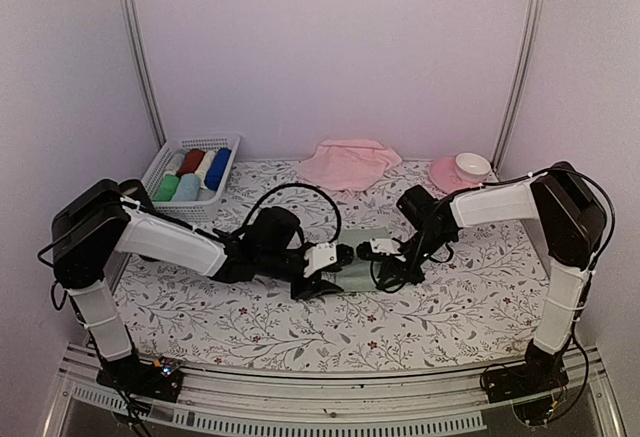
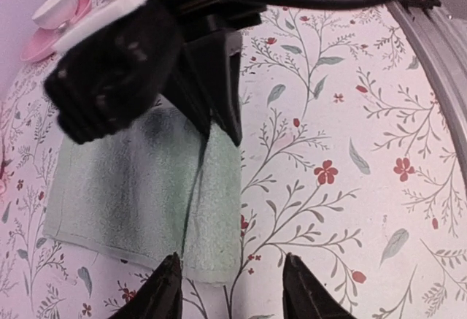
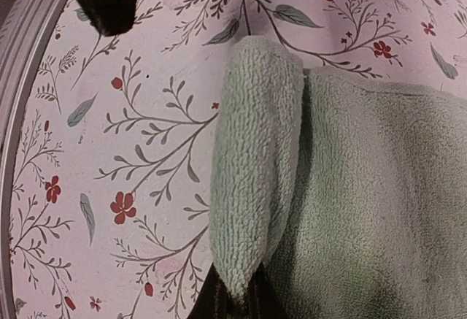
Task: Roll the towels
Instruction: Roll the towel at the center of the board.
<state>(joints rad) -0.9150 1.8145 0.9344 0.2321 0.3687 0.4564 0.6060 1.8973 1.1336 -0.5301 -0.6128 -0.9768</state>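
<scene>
Your right gripper [image 3: 233, 301] is closed on the green towel [image 3: 365, 202]. It pinches the towel's edge, and that edge stands up from the table [image 3: 131, 151] as a rounded fold turned over toward the rest of the cloth. The rest of the green towel lies flat on the flowered table, near its middle, between your two arms in the top view. Your left gripper [image 2: 233, 297] is open, its two fingers [image 2: 166, 293] spread apart with nothing clamped between them. They sit at the near corner of the towel, facing the right gripper across the cloth; they hover above it without touching it. From above, the two grippers stand close together, the left at the towel's left side and the right at its right side. The pink towel [image 1: 350, 162] lies loosely heaped at the far edge of the table, well apart from both grippers. A white basket [image 1: 205, 141] of rolled cloths sits at the far left, and a pink saucer [image 1: 440, 172] with a white cup [image 1: 472, 164] sits at the far right.
</scene>
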